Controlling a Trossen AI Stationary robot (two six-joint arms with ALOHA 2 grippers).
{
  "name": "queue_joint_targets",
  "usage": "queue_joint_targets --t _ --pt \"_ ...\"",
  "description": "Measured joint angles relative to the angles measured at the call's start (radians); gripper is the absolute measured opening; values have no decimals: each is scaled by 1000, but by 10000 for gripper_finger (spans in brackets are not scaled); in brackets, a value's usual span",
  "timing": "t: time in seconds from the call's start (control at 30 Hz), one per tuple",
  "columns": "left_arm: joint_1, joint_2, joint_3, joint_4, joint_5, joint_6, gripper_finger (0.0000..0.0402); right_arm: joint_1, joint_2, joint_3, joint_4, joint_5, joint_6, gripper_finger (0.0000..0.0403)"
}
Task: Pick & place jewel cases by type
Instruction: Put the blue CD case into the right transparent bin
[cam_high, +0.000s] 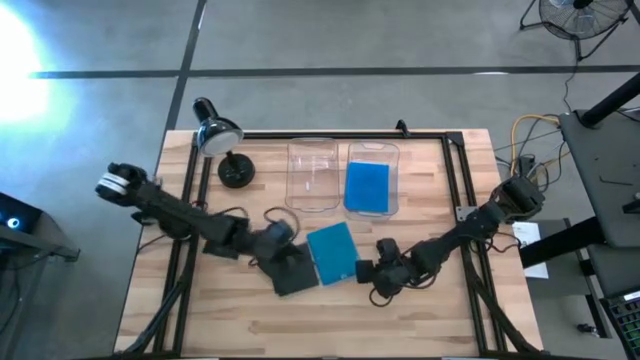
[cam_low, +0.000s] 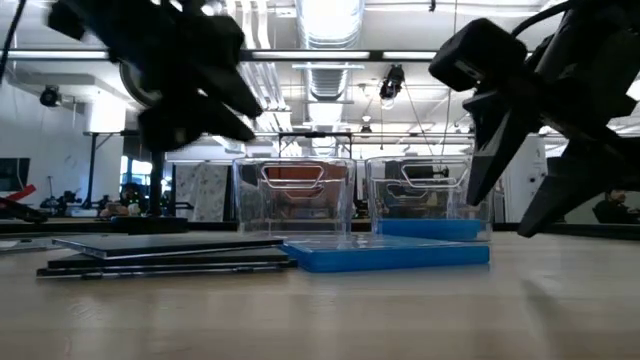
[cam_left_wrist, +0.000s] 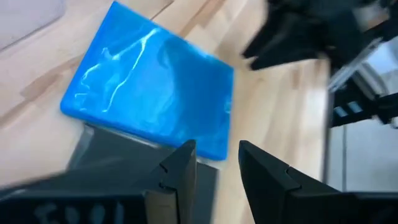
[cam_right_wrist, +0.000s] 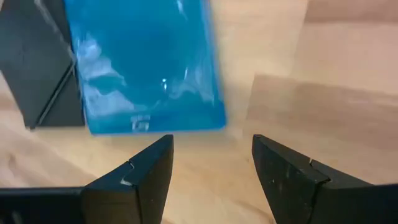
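Fingers: right (cam_right_wrist: 211, 171) parted | blue jewel case (cam_right_wrist: 146, 62) flat, long axis toward them

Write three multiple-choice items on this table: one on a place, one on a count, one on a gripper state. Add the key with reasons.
1. Where is the binned blue jewel case?
A. left clear bin
B. right clear bin
C. by the lamp

2. How many blue cases show?
A. one
B. two
C. four

3. The right gripper is:
A. open, empty
B. shut on a case
C. inside a bin

Key: B, it lies in the right clear bin; B, a second blue jewel case lies on the table; A, its fingers stand apart over bare wood.
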Motion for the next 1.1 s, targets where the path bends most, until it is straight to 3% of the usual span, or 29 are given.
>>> queue_joint_targets --t 0.17,0.37,0.7,0.87,1.1 --pt "88 113 75 -118 67 53 103 8 0 0 1 -19 58 212" --pt "129 173 143 -305 -12 58 103 15 0 0 -9 -20 82 212" --pt "144 191 146 -311 -27 97 103 -63 -1 -75 43 -2 28 212" --pt "145 234 144 -307 -10 112 103 -110 8 -107 212 -73 -95 212" --pt "151 302 152 -268 34 111 103 -138 56 -79 237 -100 -198 212"
